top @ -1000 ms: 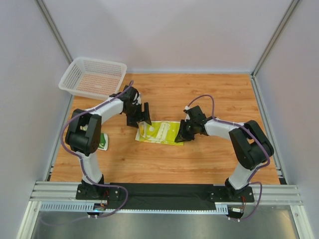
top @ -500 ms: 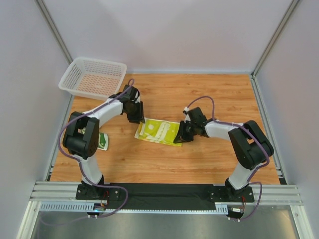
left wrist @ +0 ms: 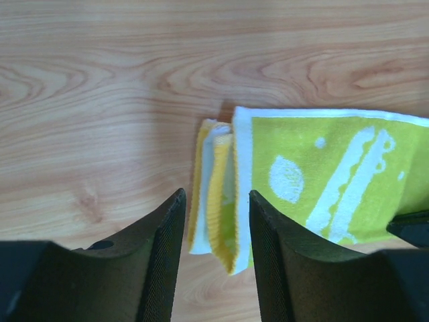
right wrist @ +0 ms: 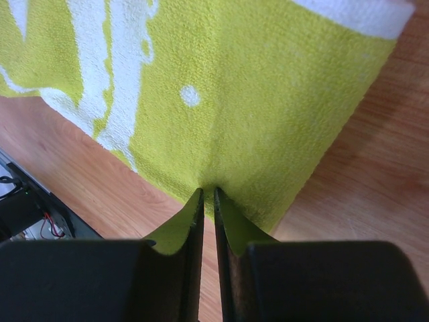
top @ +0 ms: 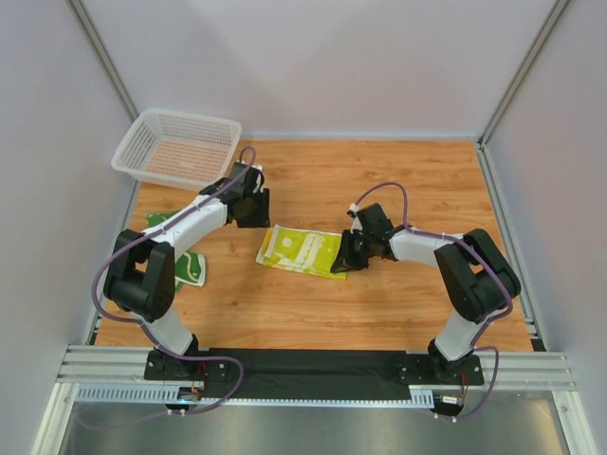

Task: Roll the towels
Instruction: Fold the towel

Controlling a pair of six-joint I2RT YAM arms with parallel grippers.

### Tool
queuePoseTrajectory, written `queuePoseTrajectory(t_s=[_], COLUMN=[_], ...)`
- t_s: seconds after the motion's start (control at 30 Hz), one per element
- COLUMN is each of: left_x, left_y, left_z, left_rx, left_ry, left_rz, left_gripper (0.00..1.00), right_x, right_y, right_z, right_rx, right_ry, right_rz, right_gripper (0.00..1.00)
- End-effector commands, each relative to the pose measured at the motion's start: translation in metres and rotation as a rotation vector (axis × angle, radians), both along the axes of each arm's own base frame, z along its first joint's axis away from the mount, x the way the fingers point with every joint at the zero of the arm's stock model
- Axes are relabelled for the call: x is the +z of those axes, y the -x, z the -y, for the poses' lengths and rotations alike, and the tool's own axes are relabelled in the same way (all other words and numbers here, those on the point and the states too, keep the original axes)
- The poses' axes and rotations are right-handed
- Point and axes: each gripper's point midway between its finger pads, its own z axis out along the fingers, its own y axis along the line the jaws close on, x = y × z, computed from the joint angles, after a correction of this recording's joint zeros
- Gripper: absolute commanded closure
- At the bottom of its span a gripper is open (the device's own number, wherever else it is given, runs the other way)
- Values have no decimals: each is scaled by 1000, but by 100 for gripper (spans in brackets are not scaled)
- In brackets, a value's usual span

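The yellow-green towel (top: 302, 251) was laid on the tabletop (top: 313, 180) between the two hands. Its end nearest the right hand (top: 349, 258) was gripped by that hand. In the right wrist view the fingers (right wrist: 191, 228) were seen drawn almost together, with only a thin slit left between them. The cloth was pinched into a small crease at their tips, and the rest of it was spread flat ahead of them.

The left hand (top: 258, 216) was held at the opposite end of the towel with its fingers (left wrist: 167, 235) set well apart and nothing gripped between them. In the left wrist view that end was seen doubled over into a few loose layers with yellow and white edges. The layered edge was framed in the gap between the fingers, just past their tips. Whether the fingertips touched the cloth could not be told.

A patterned towel (top: 193, 269), cream with green, was left on the tabletop behind the left hand, beside that arm's elbow and well apart from the yellow-green one. A white basket (top: 177, 147) was set at the far corner, beyond the left hand.
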Motion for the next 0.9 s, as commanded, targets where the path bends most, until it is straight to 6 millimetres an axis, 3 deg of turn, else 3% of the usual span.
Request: queuePoseTrajectory(t_s=[0.0, 0.13, 0.43, 0.53, 0.63, 0.87], left_x=[24, 32, 4, -9, -23, -42], left_y=[1, 12, 49, 58, 62, 63], left_z=[32, 62, 61, 60, 54, 37], left_rx=[-107, -161, -100, -105, -87, -35], left_ry=[47, 114, 155, 145, 119, 36], left_rz=[94, 88, 7, -10, -34, -54], left_gripper=[50, 51, 55, 55, 55, 55], right_x=[-4, 20, 64, 60, 40, -6], right_y=[5, -2, -1, -1, 2, 17], right_z=[15, 12, -4, -12, -14, 8], right_rx=[12, 27, 98, 116, 122, 62], right_ry=[90, 86, -16, -61, -71, -51], right_rz=[-1, 35, 73, 51, -4, -122], right_gripper=[87, 87, 86, 87, 87, 89])
